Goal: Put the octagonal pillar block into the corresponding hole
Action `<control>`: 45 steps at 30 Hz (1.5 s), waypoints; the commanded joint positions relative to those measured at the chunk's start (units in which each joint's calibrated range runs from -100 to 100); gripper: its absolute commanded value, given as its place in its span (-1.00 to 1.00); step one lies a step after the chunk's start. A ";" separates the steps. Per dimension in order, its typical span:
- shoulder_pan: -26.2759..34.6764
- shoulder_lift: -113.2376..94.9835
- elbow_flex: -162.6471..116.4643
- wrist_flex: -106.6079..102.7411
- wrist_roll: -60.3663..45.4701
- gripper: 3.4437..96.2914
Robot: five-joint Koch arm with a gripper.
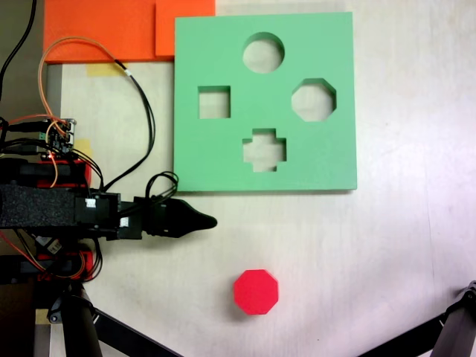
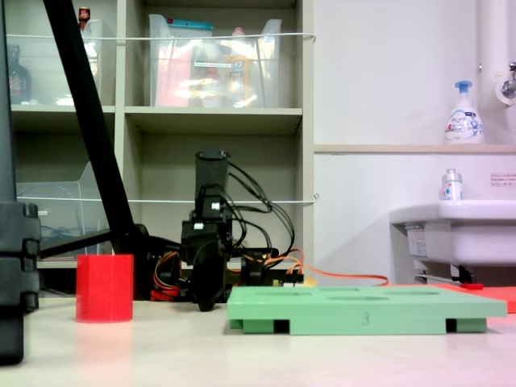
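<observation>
Board (image 1: 223, 156) of green foam sits flat on my worktop (image 1: 387, 245) toward the far edge in the first exterior view, and its four cutouts all look bare: a round one (image 1: 263, 53), a square one (image 1: 214, 103), a cross-shaped one (image 1: 264, 149), and the corresponding hole (image 1: 313, 100) with eight sides nearest the board's right edge. In the second exterior view I see the same board (image 2: 367, 310) edge-on, raised on short feet.

The octagonal pillar block (image 1: 256, 291) stands upright on the bare worktop near the bottom edge of the first exterior view, well apart from the board and from its hole. In the second exterior view it is the red block (image 2: 105, 288) toward the left, alone on the surface.

My fingers (image 1: 202, 221) point toward the first exterior view's right, just below the board's lower left corner, drawn together to a closed tip with nothing between them. They are apart from the block, above and to its left in that view.

Behind the arm (image 2: 211, 242), the shelves hold clear bins (image 2: 216, 64); what is in them I cannot make out.
</observation>
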 commanded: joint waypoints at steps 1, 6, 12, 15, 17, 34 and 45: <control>0.00 -0.55 -1.18 -6.18 -0.24 0.00; 0.00 -0.55 -1.18 -6.18 -0.24 0.00; 0.00 -0.55 -1.18 -6.18 -0.24 0.00; 0.00 -0.55 -1.18 -6.18 -0.24 0.00; 0.00 -0.55 -1.18 -6.18 -0.24 0.00; -6.25 -0.55 5.70 -17.26 31.40 -0.02; -7.28 16.49 65.52 -77.25 41.51 -0.04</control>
